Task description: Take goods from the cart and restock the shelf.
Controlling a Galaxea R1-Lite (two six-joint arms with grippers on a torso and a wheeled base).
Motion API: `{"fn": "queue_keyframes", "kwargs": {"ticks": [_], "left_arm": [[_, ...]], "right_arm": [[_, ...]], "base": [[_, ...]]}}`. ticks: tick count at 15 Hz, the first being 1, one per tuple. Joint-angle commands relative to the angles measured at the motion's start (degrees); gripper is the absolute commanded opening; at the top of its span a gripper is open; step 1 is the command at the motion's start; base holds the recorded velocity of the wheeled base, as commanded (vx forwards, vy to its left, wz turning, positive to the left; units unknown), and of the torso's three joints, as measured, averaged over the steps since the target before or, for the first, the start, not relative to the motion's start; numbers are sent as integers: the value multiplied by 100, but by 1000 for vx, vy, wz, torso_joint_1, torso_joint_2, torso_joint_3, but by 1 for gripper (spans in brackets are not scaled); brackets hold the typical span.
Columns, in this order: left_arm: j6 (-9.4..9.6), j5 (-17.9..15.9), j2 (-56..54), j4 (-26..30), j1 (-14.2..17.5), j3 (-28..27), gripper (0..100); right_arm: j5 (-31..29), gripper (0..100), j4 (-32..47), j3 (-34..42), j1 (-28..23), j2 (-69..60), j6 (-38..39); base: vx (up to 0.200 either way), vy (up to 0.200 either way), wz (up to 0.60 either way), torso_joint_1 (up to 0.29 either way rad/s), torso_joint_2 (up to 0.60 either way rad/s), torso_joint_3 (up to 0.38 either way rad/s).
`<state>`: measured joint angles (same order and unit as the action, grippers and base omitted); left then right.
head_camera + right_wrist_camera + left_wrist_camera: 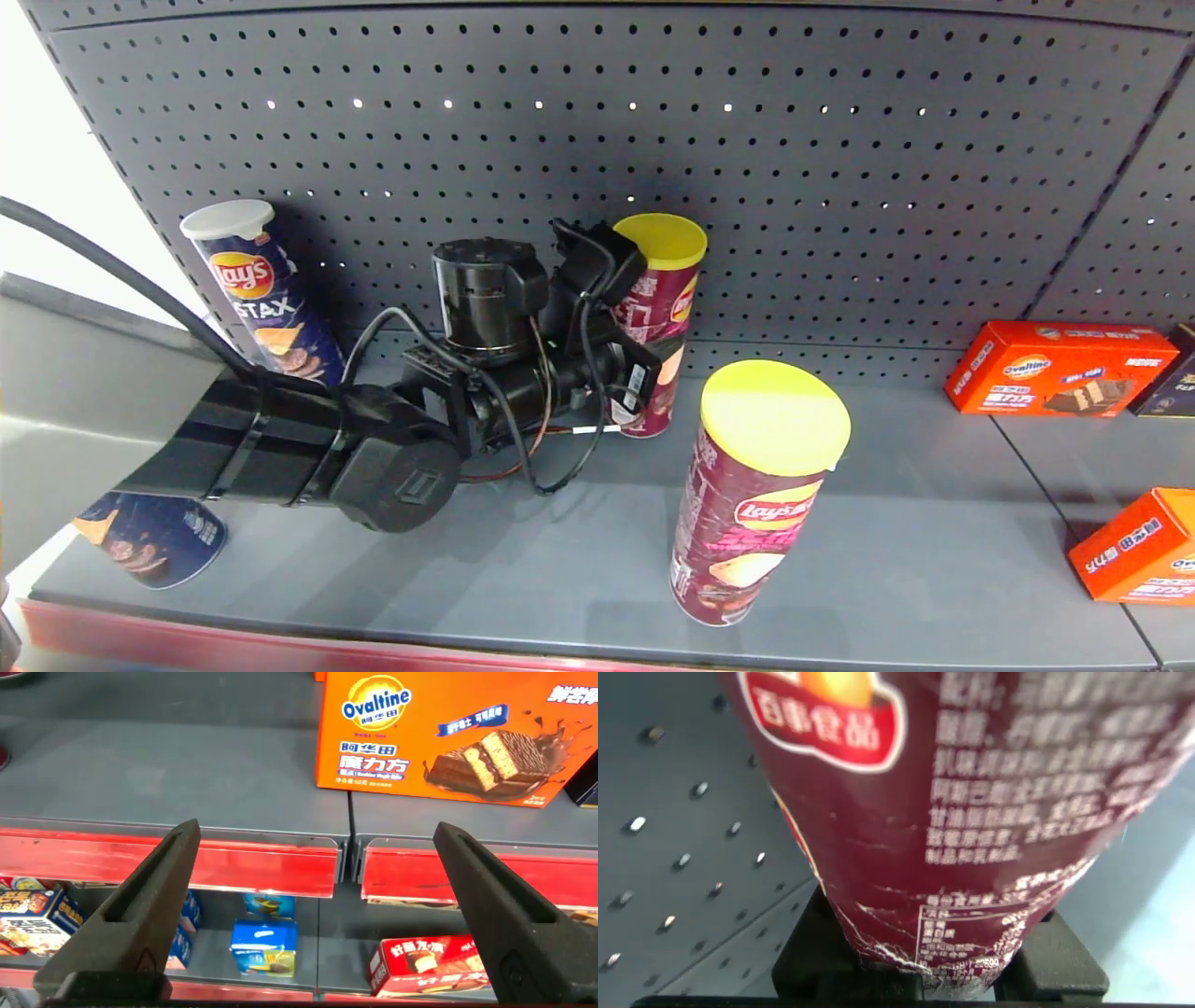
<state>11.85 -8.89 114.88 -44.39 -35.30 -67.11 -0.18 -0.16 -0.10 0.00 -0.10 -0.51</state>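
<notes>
My left gripper (642, 366) is shut on a maroon chip can with a yellow lid (665, 280) at the back of the grey shelf (934, 541), close to the pegboard. In the left wrist view the can (971, 812) sits between the black fingers (817, 961), and its base is down at the shelf surface. A second maroon can (758, 495) stands upright nearer the front edge. My right gripper (322, 915) is open and holds nothing, facing the shelf's red front rail (252, 863).
A blue chip can (263, 294) stands at the back left and another blue can (149, 539) stands at the front left under my arm. Orange snack boxes (1060, 369) (1134, 551) (448, 733) sit on the right. Boxes (264, 945) fill the lower shelf.
</notes>
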Motion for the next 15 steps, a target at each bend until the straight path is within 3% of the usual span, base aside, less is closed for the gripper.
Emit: {"fn": "queue_keyframes", "kwargs": {"ticks": [1,13,14,15], "left_arm": [[-16,10,245,-17,-152,-259,0],[2,1,430,-26,-179,-338,0],[2,10,456,-26,-179,-329,100],[2,19,474,-26,-179,-338,100]], "right_arm": [[1,100,-2,1,0,10,-2],[1,100,-2,1,0,10,-2],[1,100,-2,1,0,10,-2],[1,100,-2,1,0,10,-2]], "base": [[0,0,0,0,0,0],[0,0,0,0,0,0],[0,0,0,0,0,0],[0,0,0,0,0,0]]}}
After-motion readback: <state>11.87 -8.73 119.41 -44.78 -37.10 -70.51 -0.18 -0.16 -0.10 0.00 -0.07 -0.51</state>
